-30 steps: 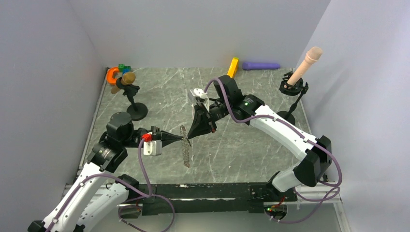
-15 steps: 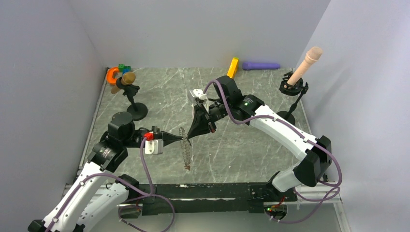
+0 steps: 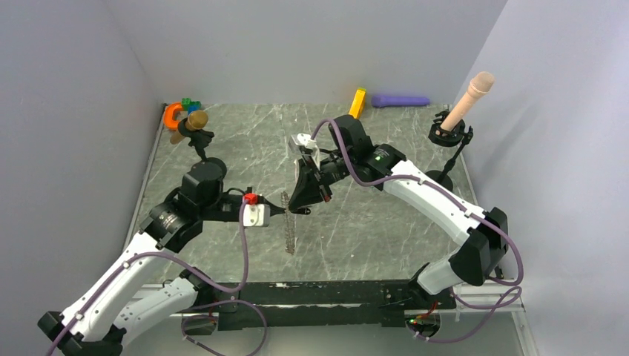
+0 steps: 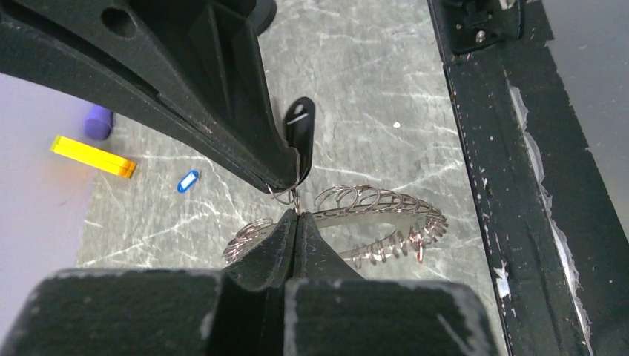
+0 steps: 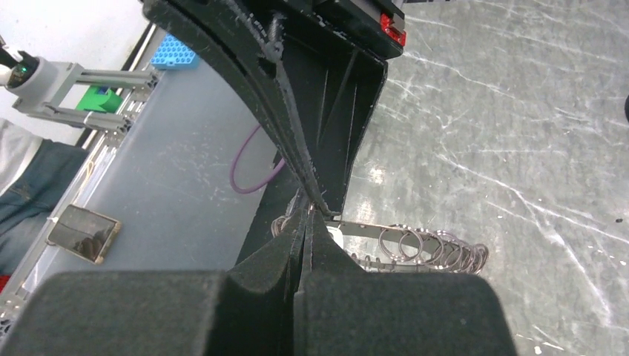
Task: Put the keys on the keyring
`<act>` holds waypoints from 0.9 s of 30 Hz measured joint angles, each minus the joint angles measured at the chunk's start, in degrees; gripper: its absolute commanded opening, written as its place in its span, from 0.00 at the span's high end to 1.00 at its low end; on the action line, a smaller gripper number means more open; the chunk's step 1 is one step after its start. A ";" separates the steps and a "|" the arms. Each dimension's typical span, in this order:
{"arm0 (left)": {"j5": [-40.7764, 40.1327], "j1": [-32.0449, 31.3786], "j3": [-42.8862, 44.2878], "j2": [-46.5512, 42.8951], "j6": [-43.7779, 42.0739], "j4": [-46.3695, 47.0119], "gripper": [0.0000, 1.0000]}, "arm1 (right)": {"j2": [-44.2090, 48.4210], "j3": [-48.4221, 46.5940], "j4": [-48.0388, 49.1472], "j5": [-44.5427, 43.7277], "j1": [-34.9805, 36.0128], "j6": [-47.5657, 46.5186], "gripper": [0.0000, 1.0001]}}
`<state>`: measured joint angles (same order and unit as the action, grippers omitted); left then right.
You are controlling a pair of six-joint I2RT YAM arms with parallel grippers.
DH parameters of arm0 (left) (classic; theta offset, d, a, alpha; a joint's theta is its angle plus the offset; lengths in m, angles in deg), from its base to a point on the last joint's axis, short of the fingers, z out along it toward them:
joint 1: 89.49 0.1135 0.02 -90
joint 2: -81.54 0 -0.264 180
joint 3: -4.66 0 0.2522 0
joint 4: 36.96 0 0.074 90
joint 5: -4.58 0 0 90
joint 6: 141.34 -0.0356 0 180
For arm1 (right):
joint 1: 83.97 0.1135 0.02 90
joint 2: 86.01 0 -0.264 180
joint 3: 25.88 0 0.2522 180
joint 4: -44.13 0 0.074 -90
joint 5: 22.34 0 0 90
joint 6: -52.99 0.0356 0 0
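High view over the table (image 3: 386,148), close wrist views facing each other, sharing the keyring (image 4: 371,199)

Bright, even light from above. The grey table (image 3: 386,237) carries pale glare near its middle and only soft shadows. The overhead view is sharp. In both wrist views the nearest dark fingers (image 4: 259,252) blur, while the table beyond stays crisp.

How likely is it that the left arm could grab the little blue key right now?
Probably not: the left gripper is shut on the keyring, though the blue key lies uncovered on the table beyond.
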<state>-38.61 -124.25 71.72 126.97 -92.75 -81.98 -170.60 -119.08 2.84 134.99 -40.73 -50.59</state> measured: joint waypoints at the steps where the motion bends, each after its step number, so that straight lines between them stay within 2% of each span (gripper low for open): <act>1: -1.44 -0.85 0.59 0.50 0.00 -0.76 1.00 | -0.15 0.00 0.00 0.00 -0.02 0.20 1.00; 16: -20.26 -9.20 5.84 4.59 3.80 -8.07 1.00 | -2.86 0.13 0.74 -2.49 -0.15 1.86 1.00; 27: -24.79 -10.34 7.45 6.23 8.50 -9.01 1.00 | -2.95 0.44 1.49 -3.74 -0.59 1.84 1.00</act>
<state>-63.40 -134.59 79.18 133.20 -84.25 -90.99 -173.55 -118.64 4.33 131.25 -41.32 -48.75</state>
